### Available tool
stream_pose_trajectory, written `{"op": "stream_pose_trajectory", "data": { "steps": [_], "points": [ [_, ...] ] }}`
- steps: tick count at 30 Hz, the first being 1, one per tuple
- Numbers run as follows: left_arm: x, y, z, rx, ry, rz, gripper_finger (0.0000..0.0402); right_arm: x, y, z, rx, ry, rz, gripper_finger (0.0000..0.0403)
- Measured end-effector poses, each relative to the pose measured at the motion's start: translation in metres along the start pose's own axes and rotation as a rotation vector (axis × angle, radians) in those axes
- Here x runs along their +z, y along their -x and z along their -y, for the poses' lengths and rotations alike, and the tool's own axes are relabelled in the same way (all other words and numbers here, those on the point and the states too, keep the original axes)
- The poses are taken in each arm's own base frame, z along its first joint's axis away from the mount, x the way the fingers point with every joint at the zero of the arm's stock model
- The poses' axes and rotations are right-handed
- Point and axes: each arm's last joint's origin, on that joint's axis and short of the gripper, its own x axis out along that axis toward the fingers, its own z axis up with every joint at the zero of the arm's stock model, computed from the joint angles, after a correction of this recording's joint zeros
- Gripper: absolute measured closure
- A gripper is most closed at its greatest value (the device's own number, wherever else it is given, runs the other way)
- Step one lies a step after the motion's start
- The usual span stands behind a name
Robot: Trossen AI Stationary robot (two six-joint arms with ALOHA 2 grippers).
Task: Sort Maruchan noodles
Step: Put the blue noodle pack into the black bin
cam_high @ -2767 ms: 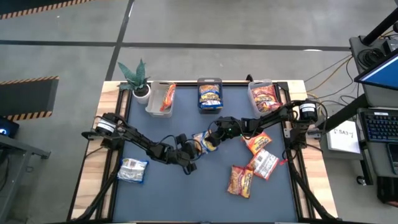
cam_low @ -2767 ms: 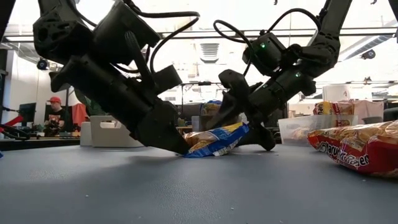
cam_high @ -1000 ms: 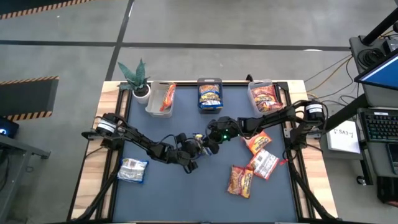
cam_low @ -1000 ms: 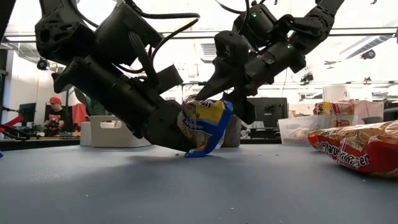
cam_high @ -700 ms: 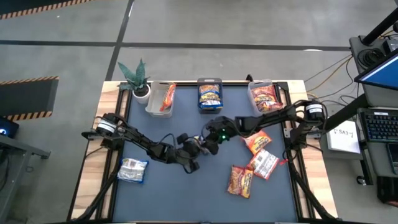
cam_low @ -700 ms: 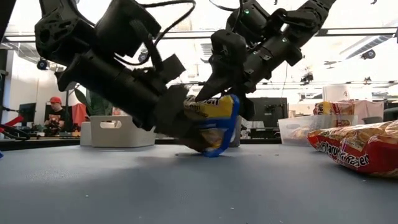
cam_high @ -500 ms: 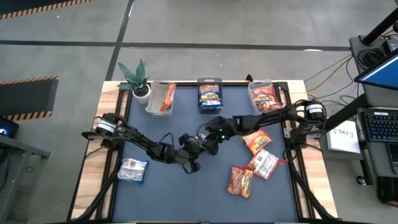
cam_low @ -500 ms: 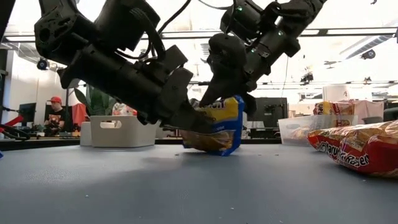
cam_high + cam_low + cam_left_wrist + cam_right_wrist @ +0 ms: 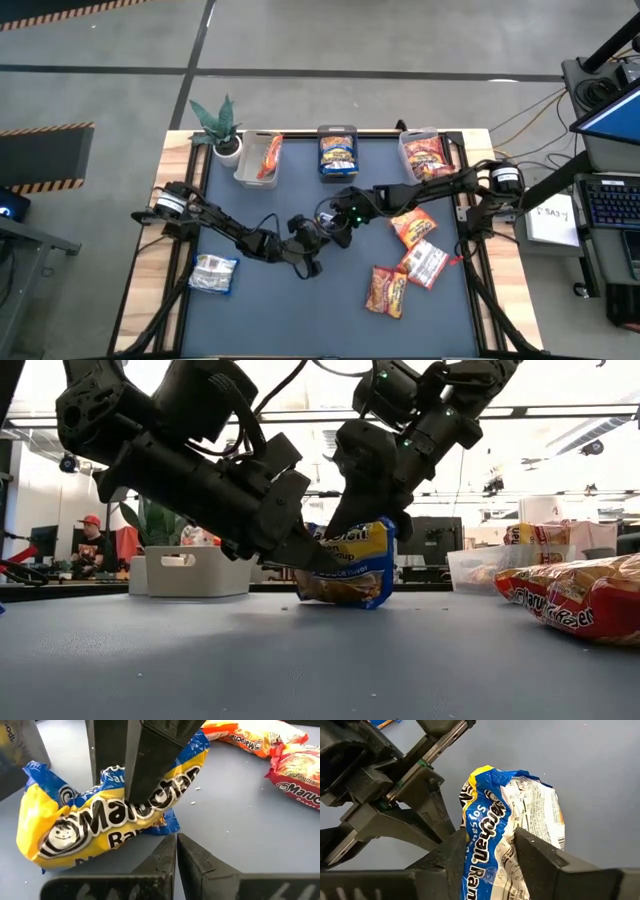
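High view: both arms meet near the tabletop (image 9: 250, 300) centre. Low view: right gripper (image 9: 362, 525), jaws clamped on the blue-yellow Maruchan packet (image 9: 345, 565), stands it on edge. Left wrist view: left gripper (image 9: 176, 852), jaws closed and empty, beside the packet.

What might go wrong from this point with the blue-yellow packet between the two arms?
The right gripper pinches the blue-yellow packet across its middle, but it may still slip out when lifted. The left gripper, jaws shut, presses against the packet's lower edge and may snag or tear the wrapper.
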Motion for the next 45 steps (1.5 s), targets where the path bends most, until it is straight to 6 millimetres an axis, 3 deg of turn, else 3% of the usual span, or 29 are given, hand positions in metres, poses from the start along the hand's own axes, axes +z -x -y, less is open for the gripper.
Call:
{"op": "stream_pose_trajectory", "data": {
  "steps": [5, 21, 26, 33, 39, 45],
  "points": [
    [0.000, 0.000, 0.000, 0.000, 0.000, 0.000, 0.0401, 0.000, 0.000, 0.000, -0.001, 0.001, 0.003, 0.0271],
    [0.000, 0.005, 0.007, -0.024, -0.044, 0.004, 0.0398, 0.000, 0.000, 0.002, -0.003, 0.012, 0.002, 0.0273],
    [0.002, 0.007, 0.007, -0.027, -0.057, 0.005, 0.0361, 0.001, 0.000, 0.002, -0.003, 0.013, 0.003, 0.0273],
    [0.011, 0.019, 0.008, -0.032, -0.088, -0.020, 0.0275, 0.001, 0.000, 0.002, 0.003, 0.029, 0.000, 0.0273],
    [0.025, 0.044, 0.010, -0.027, -0.168, -0.062, 0.0225, 0.001, 0.003, 0.002, 0.005, 0.058, 0.001, 0.0274],
    [0.037, 0.078, 0.008, 0.087, -0.257, -0.074, 0.0214, 0.005, 0.012, 0.003, 0.032, 0.076, -0.001, 0.0274]
  ]
}}
